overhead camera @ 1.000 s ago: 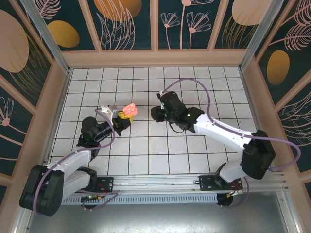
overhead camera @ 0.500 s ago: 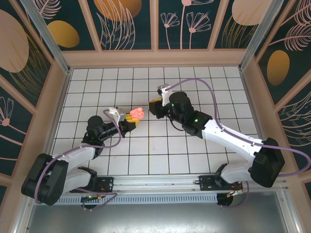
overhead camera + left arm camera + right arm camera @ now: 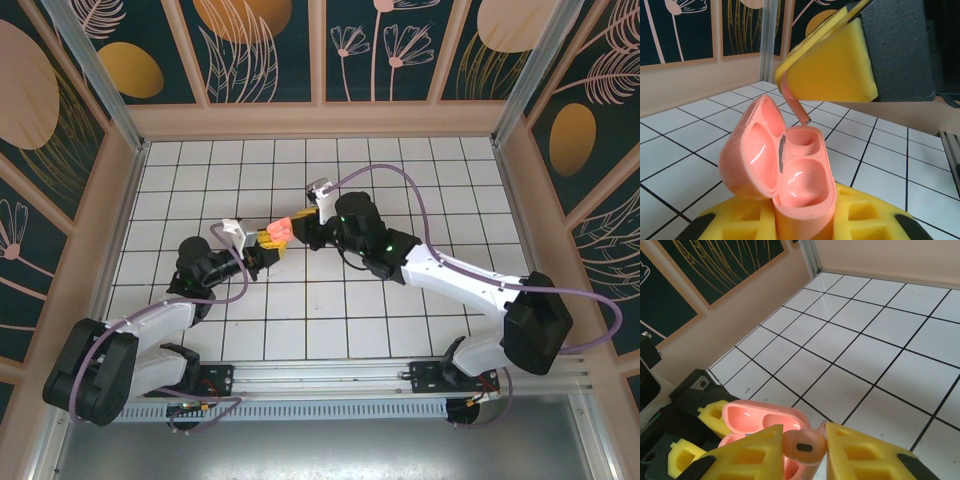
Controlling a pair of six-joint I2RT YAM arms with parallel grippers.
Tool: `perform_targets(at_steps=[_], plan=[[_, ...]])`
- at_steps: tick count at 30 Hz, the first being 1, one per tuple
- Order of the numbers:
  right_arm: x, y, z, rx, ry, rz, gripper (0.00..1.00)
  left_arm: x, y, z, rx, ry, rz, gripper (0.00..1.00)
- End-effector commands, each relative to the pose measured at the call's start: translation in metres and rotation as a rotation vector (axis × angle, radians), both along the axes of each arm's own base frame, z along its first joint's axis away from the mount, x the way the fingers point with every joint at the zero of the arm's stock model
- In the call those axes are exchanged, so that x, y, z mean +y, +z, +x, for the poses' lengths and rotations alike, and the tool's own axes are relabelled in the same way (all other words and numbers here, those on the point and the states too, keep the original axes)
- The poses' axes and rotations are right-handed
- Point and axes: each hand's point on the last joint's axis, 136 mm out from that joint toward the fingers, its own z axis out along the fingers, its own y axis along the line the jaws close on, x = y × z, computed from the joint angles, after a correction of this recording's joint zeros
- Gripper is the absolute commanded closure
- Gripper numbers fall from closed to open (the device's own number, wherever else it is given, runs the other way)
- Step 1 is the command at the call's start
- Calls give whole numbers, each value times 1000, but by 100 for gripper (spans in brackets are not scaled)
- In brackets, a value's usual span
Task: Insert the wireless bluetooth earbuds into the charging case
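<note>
So the left end effector [image 3: 262, 246] is clamping the open charging case [image 3: 790, 180] upright above the bench [image 3: 400, 170] while the right end effector [image 3: 305, 222] is pinching an earbud [image 3: 804, 446] just above it, so I'm thinking it's needing to line the stem [image 3: 792, 102] with the far well [image 3: 807, 142] and ease down slowly.

No lettering, brand, number or sign can be read in any view. The charging case [image 3: 800, 180], at the lower middle of the left wrist view, shows only plain glossy pink surfaces. The earbud [image 3: 805, 446], at the bottom edge of the right wrist view, is pink with a dark oval patch. The wall panels [image 3: 270, 60] along the top and sides of the overhead view bear only drawn leaves, flowers and orange ovals, with no words among them.
</note>
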Motion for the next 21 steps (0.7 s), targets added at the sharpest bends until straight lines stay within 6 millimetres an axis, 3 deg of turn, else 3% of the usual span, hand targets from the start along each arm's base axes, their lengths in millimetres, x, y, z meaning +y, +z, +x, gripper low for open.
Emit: perform_targets(at_steps=[1, 12, 21], plan=[[13, 24, -1, -60, 39, 45, 77, -2, 22, -3, -66, -16, -26, 80], [22, 28, -8, -86, 70, 38, 77, -1, 21, 3, -48, 11, -19, 80], [18, 8, -3, -80, 20, -48, 77, -1, 27, 3, -50, 8, -38, 80]])
